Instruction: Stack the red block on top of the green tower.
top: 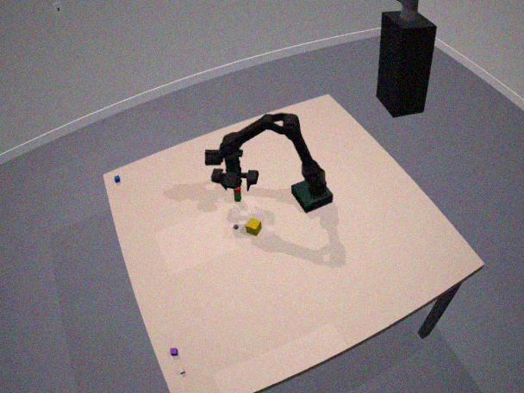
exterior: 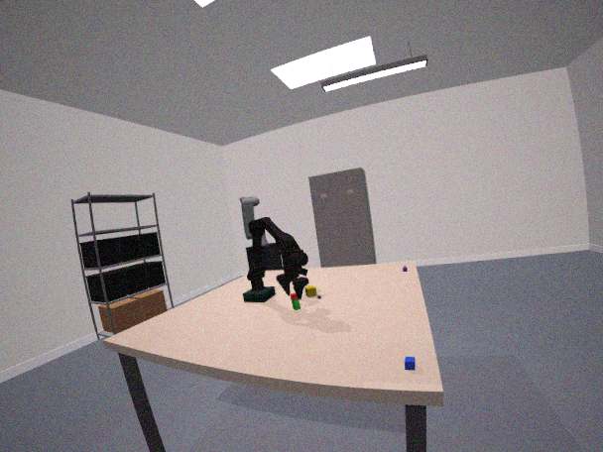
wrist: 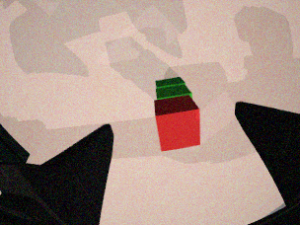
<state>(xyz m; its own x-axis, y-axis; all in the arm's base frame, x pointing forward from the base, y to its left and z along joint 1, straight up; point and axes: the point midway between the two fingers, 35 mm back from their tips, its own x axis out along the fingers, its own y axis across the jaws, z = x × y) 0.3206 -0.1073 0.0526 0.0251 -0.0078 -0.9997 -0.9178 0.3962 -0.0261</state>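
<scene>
Sitting on the green tower (top: 237, 197), the red block (top: 237, 190) is resting free while the hand (top: 236, 184) is hanging just above it with its fingers spread wide and gripping nothing.

Standing upright near the middle of the worktop (top: 388, 241), the red-and-green stack is running its long axis vertically, with the red cube squarely on top in the wrist view (wrist: 178, 124) and the dark fingers flanking it on both sides, apart from its faces. A yellow cube (top: 253, 226) is lying near the stack, toward the front, with a tiny dark ball (top: 235, 226) just beside it. The arm's green base (top: 302, 202) is sitting off to one side, well apart from the tower. A blue cube (top: 117, 178) and a purple cube (top: 173, 352) are lying far off at the worktop's corners.
</scene>
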